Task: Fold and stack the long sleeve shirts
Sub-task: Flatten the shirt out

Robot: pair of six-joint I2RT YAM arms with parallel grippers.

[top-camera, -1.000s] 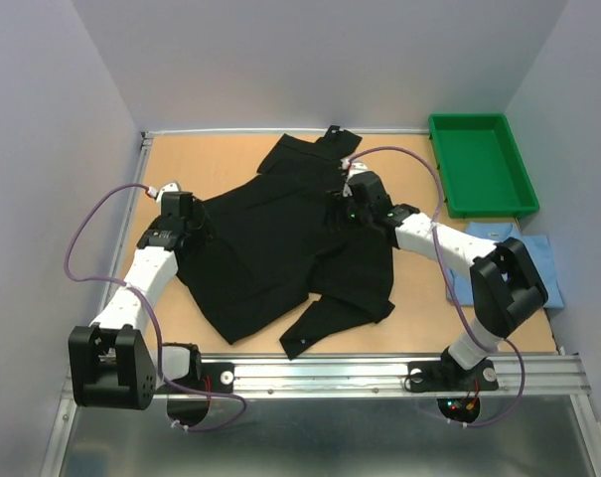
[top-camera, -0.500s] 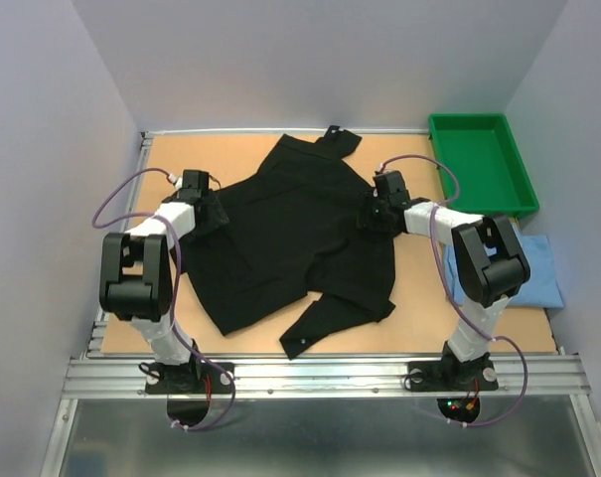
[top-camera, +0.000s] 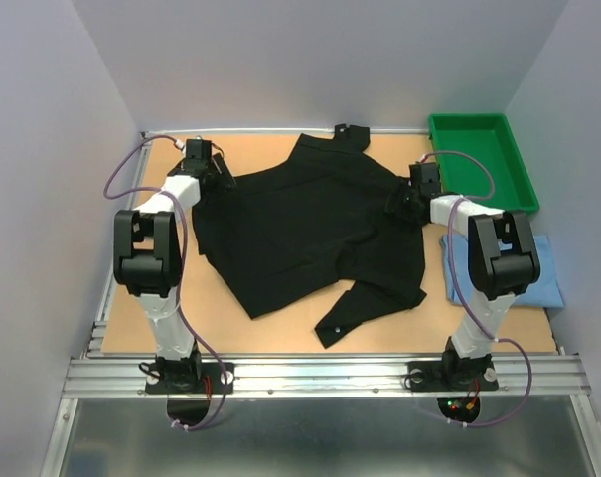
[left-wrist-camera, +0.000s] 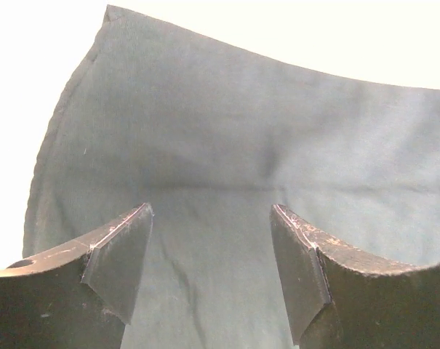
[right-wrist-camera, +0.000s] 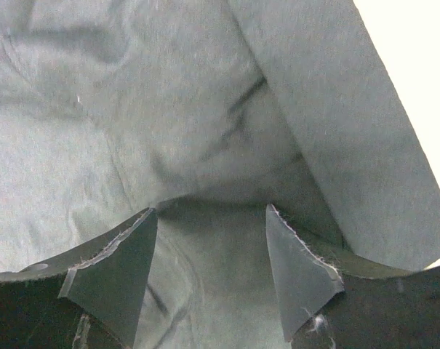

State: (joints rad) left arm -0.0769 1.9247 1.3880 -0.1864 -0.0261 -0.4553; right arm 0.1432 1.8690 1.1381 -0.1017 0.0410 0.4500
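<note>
The black shirt (top-camera: 310, 234) lies spread mid-table. I judge it limp, light and quick to bunch. My 2 grippers, left gripper (left-wrist-camera: 209, 211) and right gripper (right-wrist-camera: 210, 211), stand wide over its cloth. I'd pinch the hemmed edges.

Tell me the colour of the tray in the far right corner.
The tray is plain green; top external view shows it best.
</note>
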